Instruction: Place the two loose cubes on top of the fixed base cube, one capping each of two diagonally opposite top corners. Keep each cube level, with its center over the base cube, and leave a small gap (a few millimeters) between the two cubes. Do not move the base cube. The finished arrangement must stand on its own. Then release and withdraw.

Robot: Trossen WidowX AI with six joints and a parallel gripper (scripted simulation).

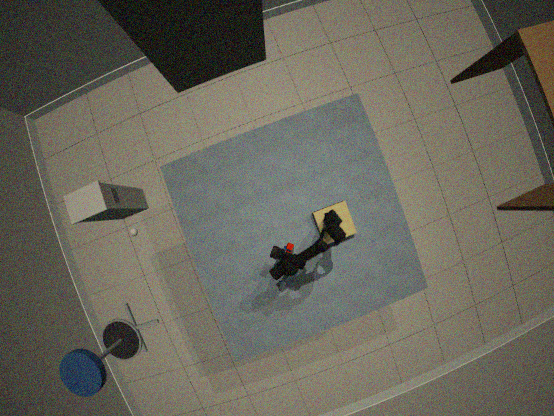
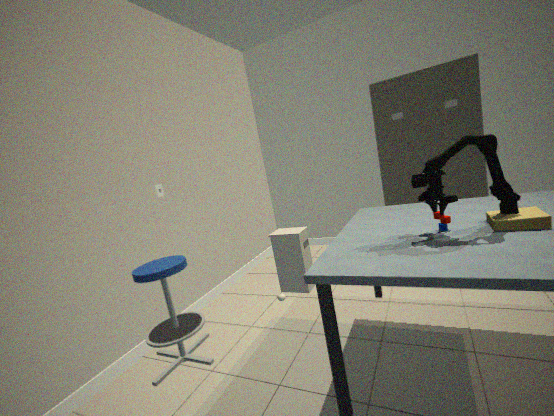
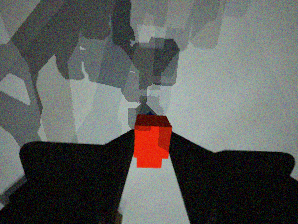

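The blue base cube [image 2: 443,227] stands on the table; only a sliver of it [image 3: 150,113] shows behind the held cube in the wrist view. One loose red cube [image 2: 445,219] [image 1: 290,247] rests on top of it, offset to one side. My gripper [image 2: 437,213] [image 3: 151,134] is shut on the other red cube [image 2: 436,215] [image 3: 147,140], close beside the resting cube and slightly higher in the exterior view. The held cube looks about level. Any gap between the red cubes, and whether the held one touches the base, cannot be told.
The arm's yellow mounting block [image 1: 350,218] [image 2: 522,222] stands on the blue-grey table [image 1: 280,170] [image 2: 380,235]. The arm reaches over from it and casts shadows around the cubes. A blue stool [image 1: 82,372] [image 2: 160,268] and a white cabinet [image 1: 87,202] [image 2: 290,260] stand off the table.
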